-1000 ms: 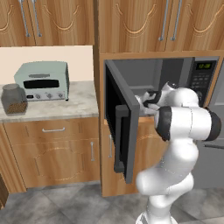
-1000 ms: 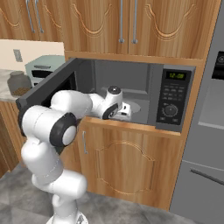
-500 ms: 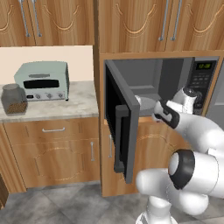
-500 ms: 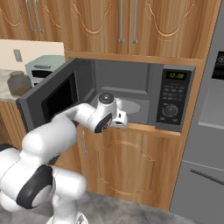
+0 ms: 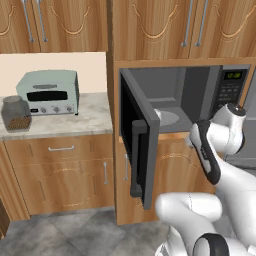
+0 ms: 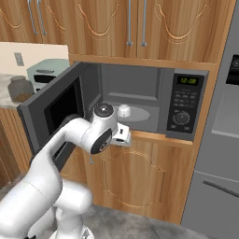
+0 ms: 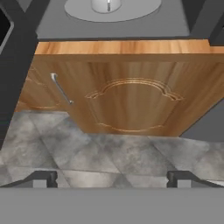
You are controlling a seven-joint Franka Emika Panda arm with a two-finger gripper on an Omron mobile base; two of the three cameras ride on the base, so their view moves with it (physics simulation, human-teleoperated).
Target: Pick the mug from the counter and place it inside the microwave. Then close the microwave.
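The white mug (image 6: 124, 110) stands on the round turntable inside the microwave (image 6: 183, 105), apart from my hand. Its lower part shows at the top edge of the hand view as the mug (image 7: 106, 4). The microwave door (image 6: 56, 112) is swung wide open to the left, seen edge-on as the door (image 5: 137, 145). My gripper (image 6: 123, 135) hangs just outside the cavity's front lip, below the mug's level, tilted down toward the cabinet front. The gripper (image 7: 112, 179) is open with nothing between its fingertips (image 7: 41, 178). The counter (image 5: 75, 122) lies to the left.
On the counter stand a pale green toaster oven (image 5: 47, 92) and a glass jar of brown bits (image 5: 16, 112). A wooden cabinet door (image 7: 131, 100) sits below the microwave, with grey tiled floor (image 7: 109, 153) beneath. A steel fridge (image 6: 219, 140) flanks the right.
My hand has drawn back out of the microwave cavity and dropped below its lip. The mug stays on the turntable. The jaws remain wide.
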